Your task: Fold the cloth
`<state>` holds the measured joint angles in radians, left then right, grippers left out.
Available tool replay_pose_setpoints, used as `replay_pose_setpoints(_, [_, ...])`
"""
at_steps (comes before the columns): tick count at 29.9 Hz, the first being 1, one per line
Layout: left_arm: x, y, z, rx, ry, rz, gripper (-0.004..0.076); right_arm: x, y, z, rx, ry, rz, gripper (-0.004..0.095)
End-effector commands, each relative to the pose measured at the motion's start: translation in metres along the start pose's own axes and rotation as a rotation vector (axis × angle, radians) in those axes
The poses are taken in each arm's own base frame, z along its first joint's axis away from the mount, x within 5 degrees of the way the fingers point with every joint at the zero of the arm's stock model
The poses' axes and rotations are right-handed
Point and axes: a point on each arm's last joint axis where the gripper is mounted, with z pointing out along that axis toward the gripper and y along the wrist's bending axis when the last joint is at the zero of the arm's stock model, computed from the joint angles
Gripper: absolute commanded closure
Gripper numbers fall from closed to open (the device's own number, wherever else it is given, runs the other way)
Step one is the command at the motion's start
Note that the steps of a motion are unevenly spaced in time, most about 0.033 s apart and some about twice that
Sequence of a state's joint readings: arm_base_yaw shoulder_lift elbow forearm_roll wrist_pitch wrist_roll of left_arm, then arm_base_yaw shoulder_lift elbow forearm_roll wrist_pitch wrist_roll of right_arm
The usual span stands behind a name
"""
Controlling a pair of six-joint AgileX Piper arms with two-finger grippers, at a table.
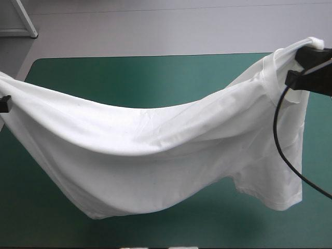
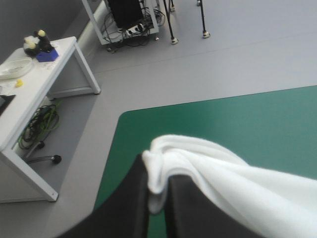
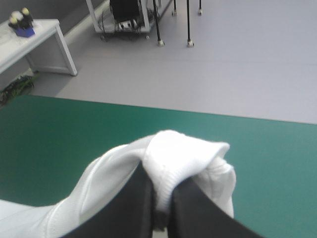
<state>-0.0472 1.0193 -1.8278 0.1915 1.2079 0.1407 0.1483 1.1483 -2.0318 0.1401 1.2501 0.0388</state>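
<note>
White T-shirt (image 1: pixel 155 155) sagging above teal-green cover (image 1: pixel 129 78), left jaws and right jaws pinching its ends

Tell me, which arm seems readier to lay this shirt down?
Right, probably: the right end effector holds the T-shirt over the table, while the left end effector grips at the table's left edge.

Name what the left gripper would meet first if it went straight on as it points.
Past the T-shirt pinched in its fingers, the left gripper would probably pass over the teal-green cover and meet the grey floor beyond it; depth is unclear.
</note>
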Motion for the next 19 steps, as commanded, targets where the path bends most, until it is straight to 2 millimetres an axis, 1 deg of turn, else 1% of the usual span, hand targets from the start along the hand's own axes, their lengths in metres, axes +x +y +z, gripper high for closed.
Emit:
replay_pose_setpoints(1, [-0.006,-0.011,0.03,0.053,-0.102,-0.017,0.0733,-0.001,-0.009,0.029,0.052,-0.014,-0.021,0.0923])
replay_pose_setpoints(2, [-0.004,-0.015,0.04,0.068,-0.092,-0.018,0.0733,0.001,-0.012,0.042,0.065,0.001,-0.025,0.0923])
replay_pose_setpoints(5, [0.007,-0.026,0.082,0.094,-0.013,-0.006,0.0733,0.013,-0.019,0.088,0.074,0.08,-0.033,0.0923])
replay_pose_setpoints(9, [0.019,-0.04,0.139,0.115,0.052,0.012,0.0733,0.034,-0.03,0.154,0.08,0.173,-0.054,0.0923])
replay_pose_setpoints(13, [0.03,-0.055,0.195,0.147,0.104,0.006,0.0733,0.056,-0.042,0.222,0.089,0.224,-0.043,0.0923])
replay_pose_setpoints(16, [0.04,-0.067,0.235,0.179,0.126,-0.018,0.0733,0.07,-0.049,0.261,0.093,0.228,-0.045,0.0923])
replay_pose_setpoints(19, [0.052,-0.078,0.268,0.206,0.149,-0.048,0.0733,0.083,-0.055,0.295,0.097,0.221,-0.045,0.0923])
